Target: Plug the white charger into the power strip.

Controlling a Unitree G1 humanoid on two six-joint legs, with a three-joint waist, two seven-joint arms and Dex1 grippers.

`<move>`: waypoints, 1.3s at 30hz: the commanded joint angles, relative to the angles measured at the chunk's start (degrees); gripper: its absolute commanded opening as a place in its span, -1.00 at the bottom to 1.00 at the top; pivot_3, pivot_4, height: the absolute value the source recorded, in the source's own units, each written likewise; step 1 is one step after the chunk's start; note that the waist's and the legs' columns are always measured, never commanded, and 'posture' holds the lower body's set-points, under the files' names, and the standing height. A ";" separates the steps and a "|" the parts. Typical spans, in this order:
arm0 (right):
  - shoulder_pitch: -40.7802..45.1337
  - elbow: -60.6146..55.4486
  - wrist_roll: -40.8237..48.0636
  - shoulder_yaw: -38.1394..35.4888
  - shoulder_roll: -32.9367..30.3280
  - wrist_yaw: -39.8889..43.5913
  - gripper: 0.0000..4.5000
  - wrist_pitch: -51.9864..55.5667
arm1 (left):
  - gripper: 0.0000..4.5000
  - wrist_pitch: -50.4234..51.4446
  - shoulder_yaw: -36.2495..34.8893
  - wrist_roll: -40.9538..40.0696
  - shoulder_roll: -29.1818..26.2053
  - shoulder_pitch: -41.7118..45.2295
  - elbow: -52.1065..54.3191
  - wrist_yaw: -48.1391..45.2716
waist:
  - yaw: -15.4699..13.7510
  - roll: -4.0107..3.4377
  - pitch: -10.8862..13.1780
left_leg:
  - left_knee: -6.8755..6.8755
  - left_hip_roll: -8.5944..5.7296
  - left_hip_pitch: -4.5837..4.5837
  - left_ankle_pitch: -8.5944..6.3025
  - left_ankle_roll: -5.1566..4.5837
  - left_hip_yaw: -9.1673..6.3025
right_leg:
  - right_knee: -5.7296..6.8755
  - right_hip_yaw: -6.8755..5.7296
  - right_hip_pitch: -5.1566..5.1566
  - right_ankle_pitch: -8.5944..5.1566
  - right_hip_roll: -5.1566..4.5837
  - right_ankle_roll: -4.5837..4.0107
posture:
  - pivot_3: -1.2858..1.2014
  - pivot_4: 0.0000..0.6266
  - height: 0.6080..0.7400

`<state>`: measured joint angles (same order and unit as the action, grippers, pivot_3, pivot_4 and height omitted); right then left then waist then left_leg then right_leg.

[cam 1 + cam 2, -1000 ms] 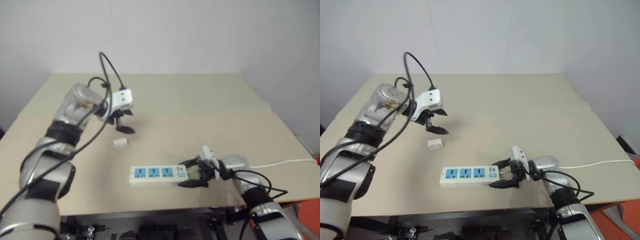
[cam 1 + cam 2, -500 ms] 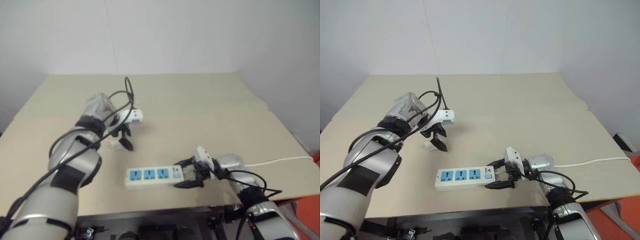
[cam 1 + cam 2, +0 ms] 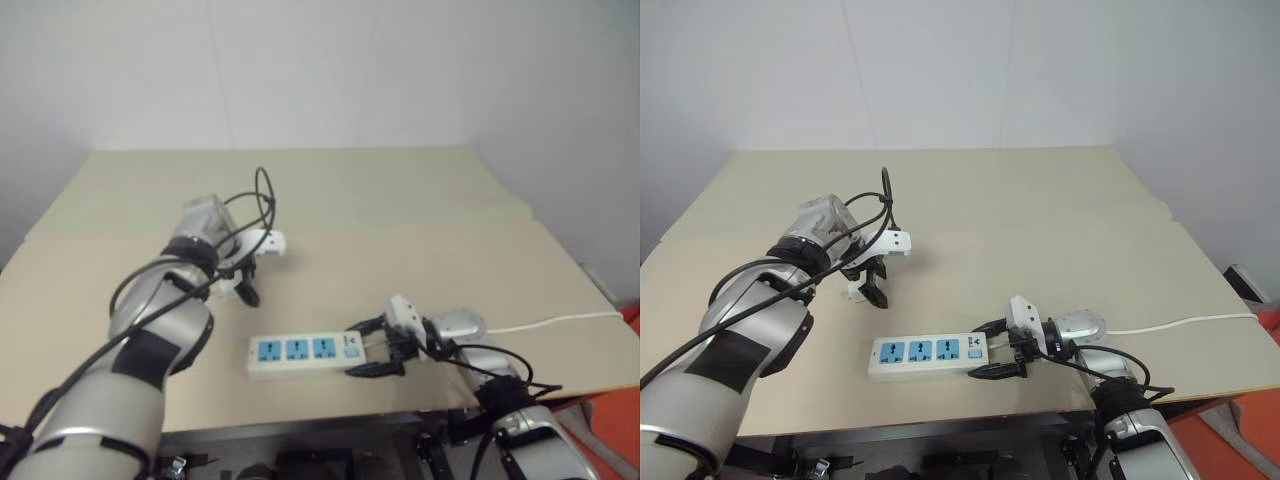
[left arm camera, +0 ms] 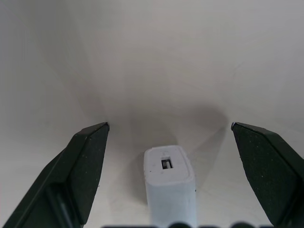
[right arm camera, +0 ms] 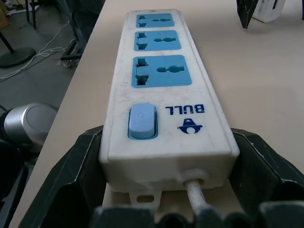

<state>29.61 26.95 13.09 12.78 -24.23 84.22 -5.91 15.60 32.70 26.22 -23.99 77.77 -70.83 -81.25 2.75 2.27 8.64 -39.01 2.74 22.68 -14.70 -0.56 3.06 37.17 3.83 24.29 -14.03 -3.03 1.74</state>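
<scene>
Left gripper (image 4: 168, 137) dropped over white charger (image 4: 169, 178) — fingers wide apart, charger btwn them, untouched; grab looks next. Right gripper (image 5: 166, 156) clamps switch end of power strip (image 5: 164, 95) — steady.

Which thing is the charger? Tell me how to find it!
Start at the big tan table and find the long white power strip with blue sockets near its front edge. Look behind its far end to where the left gripper points down. The white charger lies between its open black fingers: a tiny plain block with one small slot, no blue.
</scene>
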 commanded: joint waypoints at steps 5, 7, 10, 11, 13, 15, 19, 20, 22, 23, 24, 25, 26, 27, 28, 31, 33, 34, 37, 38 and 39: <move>-0.61 1.72 -3.69 3.12 0.87 -0.79 0.53 -0.37 | 0.62 -0.12 0.64 2.84 0.16 0.59 -0.35 1.73 | 0.20 0.01 0.00 | 0.01 0.01 -0.05 0.00 0.00 0.00 | 0.02 0.01 -0.03 0.00 0.02 0.00 | 0.03 -0.52 1.00; -0.57 1.90 -4.29 3.21 0.85 -1.37 0.53 -0.70 | 0.30 0.21 0.43 2.91 0.38 0.50 -0.40 1.95 | 0.26 0.01 -0.01 | 0.01 0.01 -0.08 0.00 0.00 0.00 | 0.03 0.01 -0.05 0.00 0.01 0.00 | 0.03 -0.52 1.00; -0.56 2.19 -4.31 3.10 0.95 -1.61 0.53 -0.91 | -0.14 0.56 0.47 3.41 0.71 0.39 -0.53 2.42 | 0.38 0.01 -0.01 | 0.01 0.01 -0.12 0.00 0.00 0.00 | 0.05 0.01 -0.08 0.00 0.01 0.00 | 0.03 -0.52 1.00; -0.62 2.16 -4.33 3.07 0.91 -1.61 0.53 -0.91 | -0.32 0.61 0.42 3.58 0.81 0.34 -0.56 2.55 | 0.42 0.01 -0.01 | 0.01 0.01 -0.15 0.00 0.00 0.00 | 0.05 0.01 -0.10 0.00 0.02 0.00 | 0.03 -0.52 1.00; -0.76 2.02 -4.58 3.09 0.78 -1.81 0.53 -1.04 | -0.56 0.52 0.17 3.61 0.93 0.27 -0.46 2.42 | 0.48 0.01 -0.01 | 0.02 0.01 -0.18 0.00 0.00 0.00 | 0.06 0.02 -0.13 0.00 0.02 0.00 | 0.03 -0.52 1.00; -0.94 1.89 -4.66 3.11 0.66 -1.89 0.53 -1.09 | -0.56 0.42 -0.47 3.12 1.09 0.43 -0.07 2.92 | 0.51 0.02 -0.01 | 0.04 0.01 -0.20 0.00 0.00 0.00 | 0.06 0.02 -0.14 0.00 0.02 0.00 | 0.03 -0.52 1.00; -1.39 1.30 -4.61 3.06 0.32 -1.85 0.53 -1.16 | -0.56 -1.96 -3.27 0.33 0.00 1.44 3.33 1.23 | 0.50 0.02 -0.01 | 0.04 0.01 -0.20 0.00 0.00 -0.01 | 0.06 0.02 -0.15 0.00 0.01 0.00 | 0.03 -0.52 1.00; -1.45 1.27 -4.58 3.02 0.28 -1.84 0.53 -1.26 | -0.56 -2.18 -4.49 -0.74 -0.59 2.03 4.71 0.41 | 0.52 0.02 -0.01 | 0.04 0.01 -0.19 0.00 0.00 -0.01 | 0.06 0.02 -0.14 0.00 0.01 0.00 | 0.03 -0.52 1.00; -1.38 0.99 -4.31 2.91 0.23 -1.62 0.53 -1.07 | -0.56 -1.98 -7.21 -3.42 -1.98 3.06 7.86 -1.59 | 0.57 0.02 -0.01 | 0.04 0.02 -0.17 0.00 0.00 -0.01 | 0.06 0.02 -0.12 0.00 0.01 0.00 | 0.03 -0.52 1.00; -1.31 1.01 -4.27 2.89 0.26 -1.54 0.53 -1.34 | -0.56 -1.43 -8.97 -5.25 -2.68 3.46 9.67 -2.93 | 0.62 0.02 -0.01 | 0.06 0.02 -0.17 0.00 0.00 -0.01 | 0.05 0.02 -0.12 0.00 0.01 0.00 | 0.03 -0.52 1.00; -1.21 1.10 -4.21 2.89 0.30 -1.45 0.53 -1.49 | -0.56 -0.47 -11.06 -7.47 -3.33 3.73 11.62 -4.36 | 0.66 0.02 -0.01 | 0.06 0.02 -0.17 0.00 0.00 -0.01 | 0.05 0.02 -0.11 0.00 0.01 0.00 | 0.03 -0.52 1.00; -0.96 1.48 -4.19 2.89 0.43 -1.34 0.53 -1.73 | -0.56 0.72 -13.91 -10.44 -4.04 3.74 13.98 -5.39 | 0.66 0.02 -0.01 | 0.06 0.03 -0.17 0.00 0.00 -0.01 | 0.05 0.02 -0.10 0.00 0.01 0.00 | 0.03 -0.52 1.00; -0.55 2.15 -4.29 2.89 0.65 -1.32 0.53 -2.35 | -0.56 1.38 -17.22 -13.89 -4.82 3.26 16.72 -6.06 | 0.68 0.02 -0.01 | 0.06 0.03 -0.16 0.00 0.00 -0.01 | 0.04 0.02 -0.11 0.00 0.01 0.00 | 0.03 -0.52 1.00; -0.15 2.77 -4.39 2.90 0.84 -1.34 0.53 -2.71 | -0.56 2.04 -20.50 -17.36 -5.42 2.21 19.65 -6.35 | 0.75 0.02 -0.01 | 0.06 0.03 -0.16 0.00 0.00 -0.01 | 0.05 0.02 -0.11 0.00 0.00 0.00 | 0.03 -0.52 1.00; 0.26 3.41 -4.49 2.92 1.05 -1.37 0.53 -3.01 | -0.56 2.66 -23.48 -20.67 -5.88 0.64 22.70 -6.48 | 0.79 0.02 -0.01 | 0.06 0.04 -0.16 0.00 0.00 -0.01 | 0.04 0.02 -0.10 0.00 0.00 0.00 | 0.03 -0.52 1.00; 1.51 5.23 -4.85 3.14 1.92 -1.60 0.53 -3.63 | -0.56 2.00 -32.99 -31.74 -5.12 -7.73 32.40 -6.02 | 1.24 -0.07 -0.08 | 0.08 0.08 -0.29 0.00 0.01 0.00 | 0.09 0.05 -0.18 0.01 0.00 0.00 | 0.03 -0.52 1.00; 2.02 6.00 -4.90 3.35 2.40 -1.43 0.53 -4.19 | -0.56 2.93 -35.96 -36.37 -4.63 -13.89 39.40 -5.23 | 1.41 -0.22 -0.20 | 0.16 0.12 -0.57 0.00 0.01 0.00 | 0.15 0.11 -0.35 0.01 -0.01 0.00 | 0.03 -0.52 1.00; 2.33 6.57 -5.08 3.47 2.79 -1.54 0.53 -4.49 | -0.56 1.75 -37.29 -38.93 -3.94 -17.73 43.14 -5.40 | 1.53 -0.22 -0.21 | 0.16 0.13 -0.66 0.00 0.01 0.00 | 0.24 0.15 -0.38 0.00 0.00 0.00 | 0.03 -0.52 1.00; 3.25 8.06 -5.39 3.62 3.75 -1.65 0.53 -5.16 | -0.56 0.18 -38.19 -42.90 -2.54 -26.52 50.74 -3.96 | 1.62 -0.20 -0.22 | 0.12 0.14 -0.69 0.02 0.05 0.05 | 0.46 0.19 -0.32 0.01 0.02 -0.02 | 0.03 -0.52 1.00; 3.61 8.65 -5.53 3.61 4.02 -1.71 0.53 -5.35 | -0.56 0.89 -37.94 -43.82 -2.31 -28.60 52.49 -3.48 | 1.61 -0.18 -0.23 | 0.11 0.14 -0.69 0.02 0.05 0.05 | 0.48 0.19 -0.32 0.02 0.02 -0.02 | 0.03 -0.52 1.00; 3.96 9.36 -5.70 3.60 4.26 -1.80 0.53 -5.63 | -0.56 0.80 -37.39 -44.40 -2.23 -30.52 53.78 -3.45 | 1.53 -0.17 -0.23 | 0.10 0.13 -0.68 0.03 0.06 0.06 | 0.48 0.19 -0.32 0.02 0.02 -0.03 | 0.03 -0.52 1.00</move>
<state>33.60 33.76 10.28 14.22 -20.99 83.49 -11.35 17.34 -3.56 -15.44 -25.83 46.88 -22.25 -85.44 4.27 2.10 8.40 -38.91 2.87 22.02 -14.68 -0.51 3.12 37.64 4.02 23.97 -14.01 -3.01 1.71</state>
